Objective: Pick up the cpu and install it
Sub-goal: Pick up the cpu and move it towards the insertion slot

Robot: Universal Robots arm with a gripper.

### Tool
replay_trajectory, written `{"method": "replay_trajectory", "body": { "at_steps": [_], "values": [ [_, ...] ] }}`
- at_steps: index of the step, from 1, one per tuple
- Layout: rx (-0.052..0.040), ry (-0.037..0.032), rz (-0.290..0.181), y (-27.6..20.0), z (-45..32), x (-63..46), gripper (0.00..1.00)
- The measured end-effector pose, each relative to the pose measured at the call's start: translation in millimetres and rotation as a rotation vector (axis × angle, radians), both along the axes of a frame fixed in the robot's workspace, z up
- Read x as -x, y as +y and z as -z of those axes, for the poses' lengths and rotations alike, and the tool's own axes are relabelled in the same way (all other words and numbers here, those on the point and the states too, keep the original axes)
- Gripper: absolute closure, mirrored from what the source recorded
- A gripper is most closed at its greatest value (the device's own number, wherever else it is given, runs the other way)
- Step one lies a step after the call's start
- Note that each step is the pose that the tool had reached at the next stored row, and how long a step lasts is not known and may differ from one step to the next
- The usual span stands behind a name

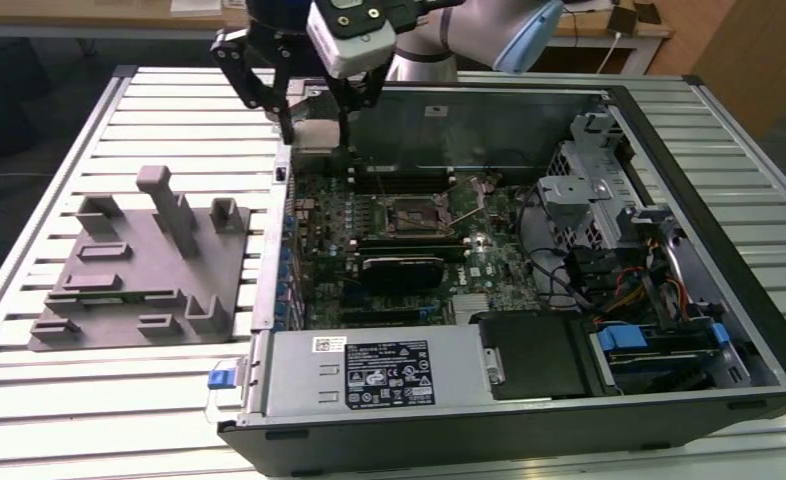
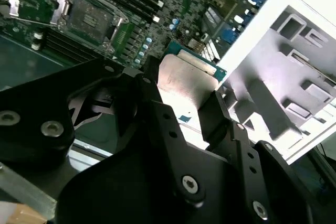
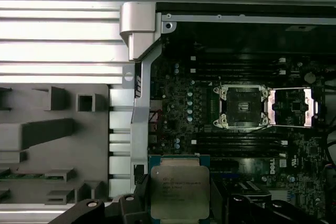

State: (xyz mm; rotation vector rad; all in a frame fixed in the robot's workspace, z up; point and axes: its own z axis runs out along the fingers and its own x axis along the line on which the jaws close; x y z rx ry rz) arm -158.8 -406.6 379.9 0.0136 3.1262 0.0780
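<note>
The hand (image 1: 316,138) holds the cpu (image 3: 179,191) over the open case's (image 1: 500,120) motherboard (image 1: 326,215).

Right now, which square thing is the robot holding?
The cpu, the silvery-topped one gripped by the gripper. The empty socket and its flipped-open frame lie apart from it.

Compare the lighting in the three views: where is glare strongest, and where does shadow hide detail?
Second wrist view: glare whitens the metal top of the cpu. First wrist view: the table slats are washed out, nearly white. Exterior view: the light is even, but the inside of the computer case lies in shade.
</note>
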Motion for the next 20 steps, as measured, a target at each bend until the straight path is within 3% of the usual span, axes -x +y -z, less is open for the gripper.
{"method": "replay_trajectory", "body": {
  "at_steps": [13,20],
  "values": [
    [0.0000,0.0005,0.000,0.0,0.7,-48.0,0.46],
    [0.0001,0.0006,0.000,0.0,1.9,-65.6,0.46]
  ]
}}
